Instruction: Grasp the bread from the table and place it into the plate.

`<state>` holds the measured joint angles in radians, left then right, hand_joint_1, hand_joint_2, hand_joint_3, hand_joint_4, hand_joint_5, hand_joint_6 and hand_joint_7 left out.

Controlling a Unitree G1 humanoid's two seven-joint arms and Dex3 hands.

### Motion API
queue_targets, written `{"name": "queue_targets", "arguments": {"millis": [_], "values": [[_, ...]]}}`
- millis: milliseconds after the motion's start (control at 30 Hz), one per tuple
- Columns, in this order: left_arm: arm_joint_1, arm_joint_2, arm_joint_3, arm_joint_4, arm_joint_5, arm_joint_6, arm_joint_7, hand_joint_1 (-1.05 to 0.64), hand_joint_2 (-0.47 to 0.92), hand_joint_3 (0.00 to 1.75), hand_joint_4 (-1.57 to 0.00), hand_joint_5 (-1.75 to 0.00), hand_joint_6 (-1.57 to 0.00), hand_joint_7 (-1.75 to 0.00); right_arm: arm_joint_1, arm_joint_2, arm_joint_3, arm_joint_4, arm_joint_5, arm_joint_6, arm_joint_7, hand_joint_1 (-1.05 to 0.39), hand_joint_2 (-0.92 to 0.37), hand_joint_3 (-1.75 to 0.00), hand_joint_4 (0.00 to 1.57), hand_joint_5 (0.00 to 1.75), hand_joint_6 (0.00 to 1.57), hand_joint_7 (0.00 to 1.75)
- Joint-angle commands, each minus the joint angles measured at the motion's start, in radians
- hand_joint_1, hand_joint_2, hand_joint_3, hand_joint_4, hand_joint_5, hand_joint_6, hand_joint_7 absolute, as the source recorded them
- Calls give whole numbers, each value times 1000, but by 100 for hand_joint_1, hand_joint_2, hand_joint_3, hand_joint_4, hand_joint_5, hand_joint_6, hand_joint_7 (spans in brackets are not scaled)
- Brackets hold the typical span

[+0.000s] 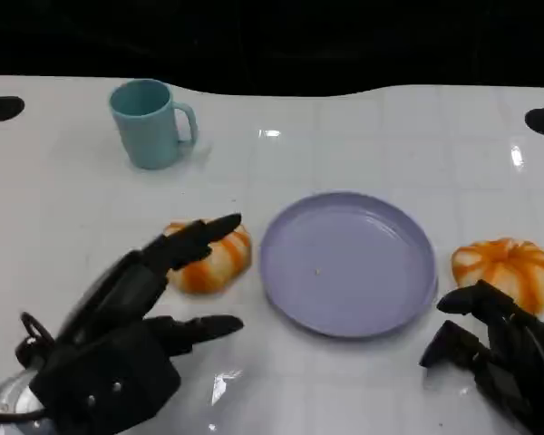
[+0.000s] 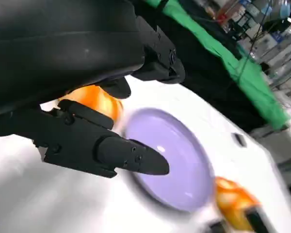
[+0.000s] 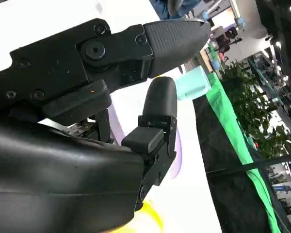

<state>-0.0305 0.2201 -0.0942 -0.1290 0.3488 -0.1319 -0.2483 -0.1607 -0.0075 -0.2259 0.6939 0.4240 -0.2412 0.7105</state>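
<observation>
Head view: the white table (image 1: pixel 363 381) has bare room along its far edge and between the plate (image 1: pixel 347 263) and the teal mug (image 1: pixel 150 123). Two orange-striped breads, one plate, one mug. One bread (image 1: pixel 213 260) lies just left of the plate, under the left hand (image 1: pixel 136 326), whose spread fingers hold nothing. The other bread (image 1: pixel 505 270) lies right of the plate, beside the right hand (image 1: pixel 500 349), fingers apart, empty.

Table (image 1: pixel 363 127) looked glossy white with glare spots; plate (image 1: pixel 348 263) smooth lavender plastic; cup (image 1: pixel 150 122) matt teal plastic; left hand (image 1: pixel 118 349) matt black plastic.
</observation>
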Motion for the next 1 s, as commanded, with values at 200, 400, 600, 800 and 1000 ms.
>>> {"name": "queue_targets", "arguments": {"millis": [200, 400, 600, 800, 1000], "values": [[-48, 86, -69, -20, 245, 22, 73, -51, 90, 0, -1, -47, -29, -1, -2, -15, -10, 22, -1, -2, 8, -55, -92, -22, 65, 156, 61, 122], [-97, 117, -131, 35, 408, 32, 127, -50, 89, 0, 0, -31, -25, 0, 8, -9, -10, -1, -2, 13, -15, -55, -92, -21, 66, 155, 62, 122], [-168, 127, -196, 126, 562, 66, 199, -51, 88, 0, 0, -29, -24, 0, 12, -13, -12, -6, 5, 24, -4, -55, -92, -20, 66, 154, 61, 120], [-254, 126, -241, 240, 597, 92, 203, -47, 87, 0, -1, -28, -24, 0, 22, -13, -6, -27, -8, 31, -26, -56, -92, -20, 68, 151, 64, 117], [-346, 128, -283, 347, 588, 116, 144, -48, 89, 1, 0, -24, -19, 0, 26, -16, -6, -30, 2, 37, -10, -57, -92, -20, 66, 153, 62, 119]]}}
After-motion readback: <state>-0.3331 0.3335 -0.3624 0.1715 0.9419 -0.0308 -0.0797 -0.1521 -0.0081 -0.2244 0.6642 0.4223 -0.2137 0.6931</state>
